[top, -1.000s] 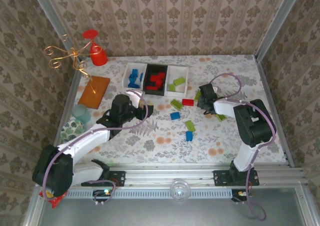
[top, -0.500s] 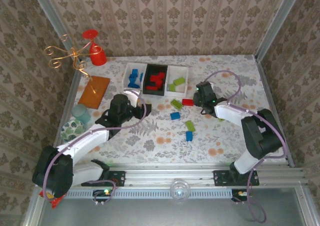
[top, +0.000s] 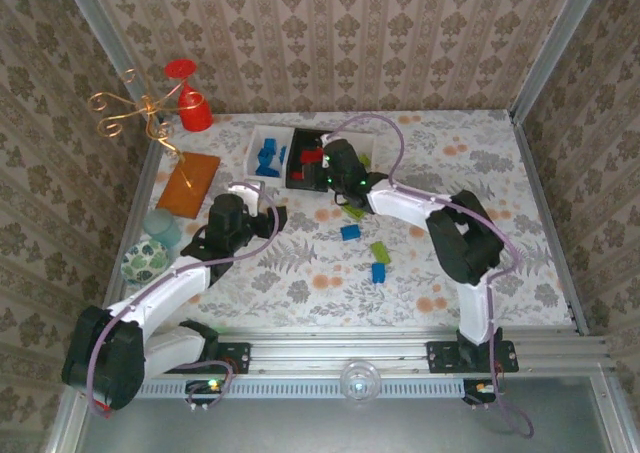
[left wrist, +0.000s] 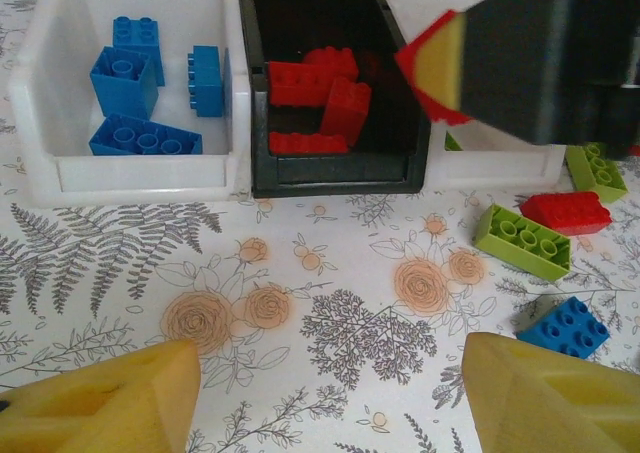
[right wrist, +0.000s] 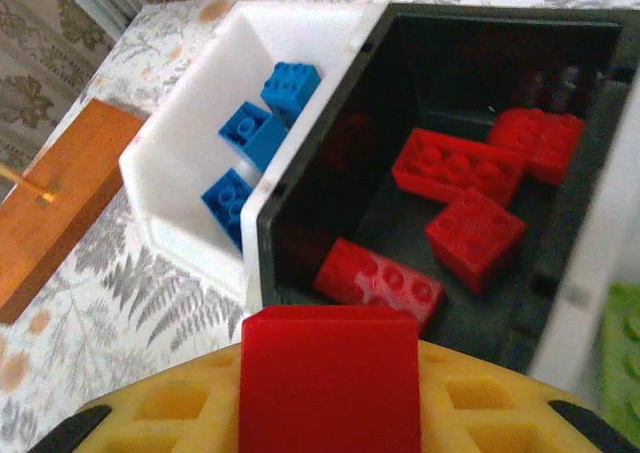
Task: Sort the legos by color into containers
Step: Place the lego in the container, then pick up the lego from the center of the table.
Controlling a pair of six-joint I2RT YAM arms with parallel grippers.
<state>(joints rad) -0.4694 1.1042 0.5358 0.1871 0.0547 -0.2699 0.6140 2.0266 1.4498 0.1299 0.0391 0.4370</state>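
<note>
While the right jaws pinch a glossy red plastic brick [right wrist: 330,378] above the smooth-walled black rectangular bin [left wrist: 335,185], the left jaws hang wide over open floral-print counter [left wrist: 330,303].

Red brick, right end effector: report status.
Right end effector shut on red brick, over black bin. Left end effector open, empty. Other red bricks already inside.

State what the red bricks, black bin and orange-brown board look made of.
Red studded bricks: moulded plastic, glossy, with soft highlights on the studs. Black rectangular bin: likely plastic, smooth, slight sheen on its front wall. Flat orange-brown board: possibly wood, matte; grain too blurred to confirm.
</note>
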